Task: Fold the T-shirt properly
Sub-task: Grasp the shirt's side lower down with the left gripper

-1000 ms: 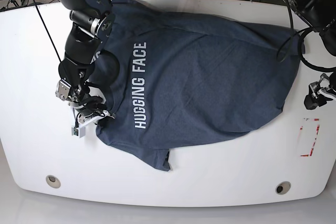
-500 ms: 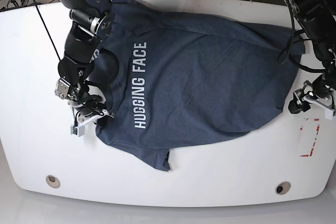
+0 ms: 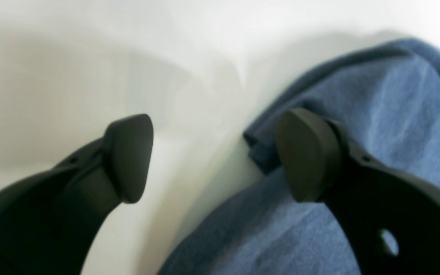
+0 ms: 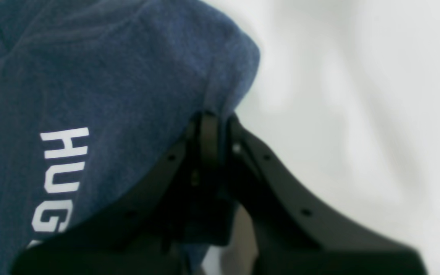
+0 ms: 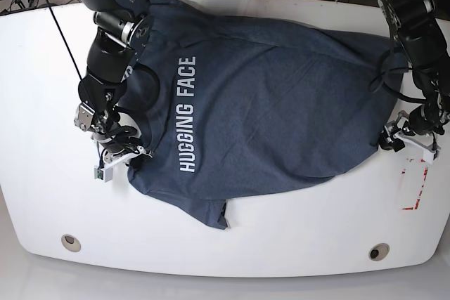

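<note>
Right gripper (image 4: 214, 126) is pinching the T-shirt (image 5: 267, 103) shoulder edge while the left gripper (image 3: 214, 160), jaws spread, is straddling the hem on the white table (image 5: 42, 89); it should be closing on both layers before lifting.

White block letters "HUGGING FACE" run across the T-shirt (image 5: 267, 96) chest

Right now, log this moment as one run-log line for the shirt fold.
stage: pre-fold | T-shirt: spread on table | right gripper: shut on T-shirt | left gripper: open at T-shirt edge
</note>
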Controlling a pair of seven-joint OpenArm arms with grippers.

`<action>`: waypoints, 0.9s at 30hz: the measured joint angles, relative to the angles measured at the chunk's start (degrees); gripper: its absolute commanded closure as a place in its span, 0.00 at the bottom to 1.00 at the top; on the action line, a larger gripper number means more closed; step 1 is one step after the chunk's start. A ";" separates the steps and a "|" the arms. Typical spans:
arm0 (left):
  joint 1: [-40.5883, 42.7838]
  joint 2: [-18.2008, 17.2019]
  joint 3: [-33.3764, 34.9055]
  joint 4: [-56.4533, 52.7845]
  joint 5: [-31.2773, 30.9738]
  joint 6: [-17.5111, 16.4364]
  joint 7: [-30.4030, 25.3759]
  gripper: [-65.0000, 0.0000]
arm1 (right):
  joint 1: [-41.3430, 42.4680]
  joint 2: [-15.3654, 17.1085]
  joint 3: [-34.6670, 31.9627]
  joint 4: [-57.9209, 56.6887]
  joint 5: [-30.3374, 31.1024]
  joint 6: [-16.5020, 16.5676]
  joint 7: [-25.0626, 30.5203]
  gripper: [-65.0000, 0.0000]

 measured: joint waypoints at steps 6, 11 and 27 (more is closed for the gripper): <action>-0.35 0.09 2.82 -0.17 0.17 -0.02 0.48 0.23 | -0.13 0.00 0.02 -0.02 0.11 0.09 0.28 1.00; -1.31 0.59 8.52 -0.11 0.11 -0.42 0.87 0.23 | -0.15 0.02 0.02 -0.02 0.04 0.07 0.24 1.00; -1.79 3.98 9.55 0.44 -0.74 -4.63 1.90 0.24 | -0.28 0.02 0.00 -0.02 0.07 0.07 0.26 1.00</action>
